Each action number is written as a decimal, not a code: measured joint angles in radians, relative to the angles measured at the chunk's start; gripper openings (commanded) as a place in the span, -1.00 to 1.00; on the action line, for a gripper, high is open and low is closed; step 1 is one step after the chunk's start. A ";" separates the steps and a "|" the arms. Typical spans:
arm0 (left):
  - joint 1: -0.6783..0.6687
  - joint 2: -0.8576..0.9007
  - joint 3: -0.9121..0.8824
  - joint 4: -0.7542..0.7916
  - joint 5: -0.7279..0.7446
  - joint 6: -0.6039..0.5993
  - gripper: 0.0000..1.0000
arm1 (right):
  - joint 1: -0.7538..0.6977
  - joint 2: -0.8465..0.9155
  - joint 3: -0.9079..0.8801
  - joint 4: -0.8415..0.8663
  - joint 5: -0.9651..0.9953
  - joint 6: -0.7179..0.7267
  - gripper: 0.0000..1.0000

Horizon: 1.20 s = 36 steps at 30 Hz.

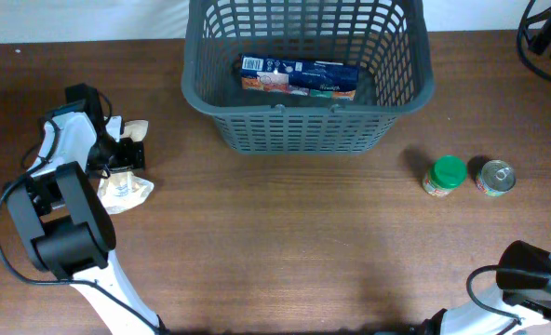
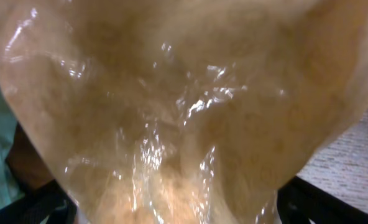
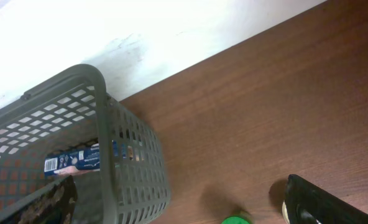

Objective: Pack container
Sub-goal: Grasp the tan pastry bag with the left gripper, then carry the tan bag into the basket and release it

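Overhead, a dark grey slotted shopping basket (image 1: 303,130) stands at the far middle of the wooden bench (image 1: 285,242). A blue printed carton (image 1: 299,76) lies flat on its floor. Well to the basket's left, the left pincer (image 1: 117,152) sits over a clear plastic bag (image 1: 127,191) of pale tan contents. In the left wrist view the bag fills the frame, and I cannot tell whether the pincer grips it. Right of the basket, a green-lidded jar (image 1: 446,174) and a tin can (image 1: 495,177) stand just beside each other. In the right wrist view the right pincer (image 3: 179,190) gapes wide and holds nothing, with the basket's corner to its left.
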 measured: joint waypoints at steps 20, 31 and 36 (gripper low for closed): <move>0.000 0.000 -0.039 0.109 0.006 0.010 0.71 | 0.000 0.000 0.000 0.000 0.000 -0.001 0.98; 0.007 -0.021 -0.048 0.117 0.025 -0.008 -0.96 | 0.000 0.000 0.000 0.000 0.000 0.000 0.98; 0.005 -0.011 0.117 -0.011 0.022 -0.009 -0.96 | 0.000 0.000 0.000 0.001 0.000 0.000 0.98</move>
